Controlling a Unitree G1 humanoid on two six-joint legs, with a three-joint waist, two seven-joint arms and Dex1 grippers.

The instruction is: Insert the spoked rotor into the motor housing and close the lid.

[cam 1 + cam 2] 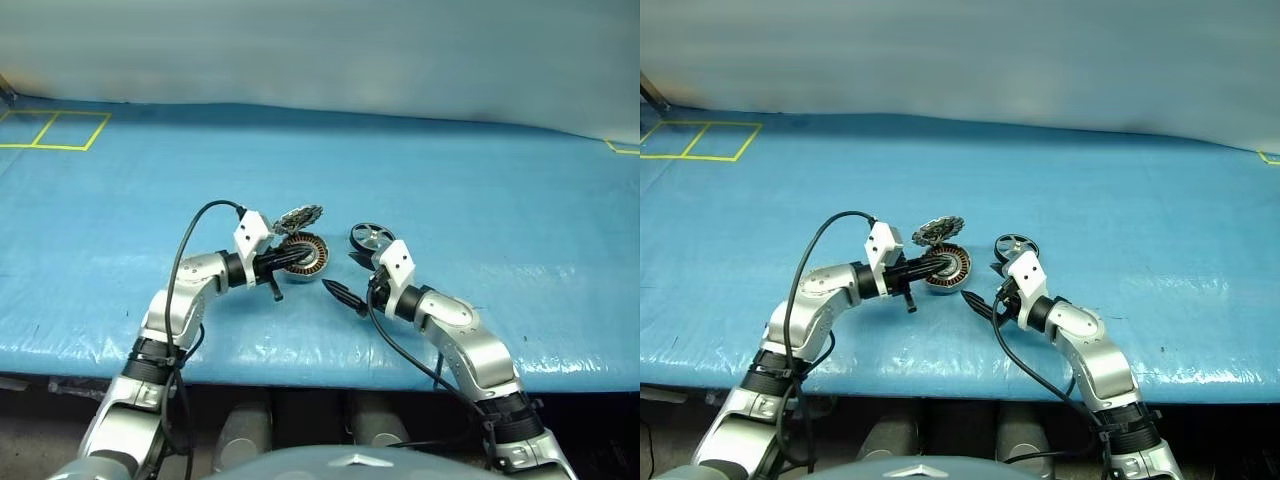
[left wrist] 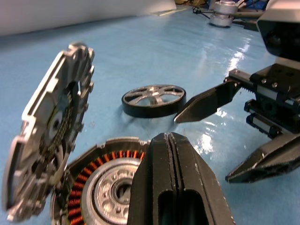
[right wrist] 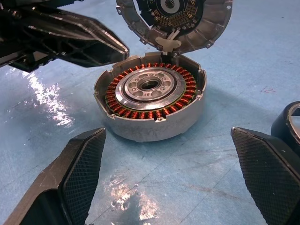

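Observation:
The motor housing (image 3: 150, 101), a silver cup with copper windings and a grey centre, sits on the blue mat. Its lid (image 3: 176, 21) stands open, hinged upright at the far side. The spoked rotor (image 1: 371, 237) lies flat on the mat to the housing's right, apart from it. My left gripper (image 1: 295, 258) is shut with nothing in it, and its tip hovers over the housing. My right gripper (image 3: 168, 183) is open and low over the mat, in front of the housing, with the rotor just beyond its right finger (image 3: 269, 173).
A blue mat (image 1: 480, 200) covers the table, and its front edge runs just below both arms. Yellow tape squares (image 1: 55, 130) mark the far left corner. Broad free mat lies behind and to both sides of the parts.

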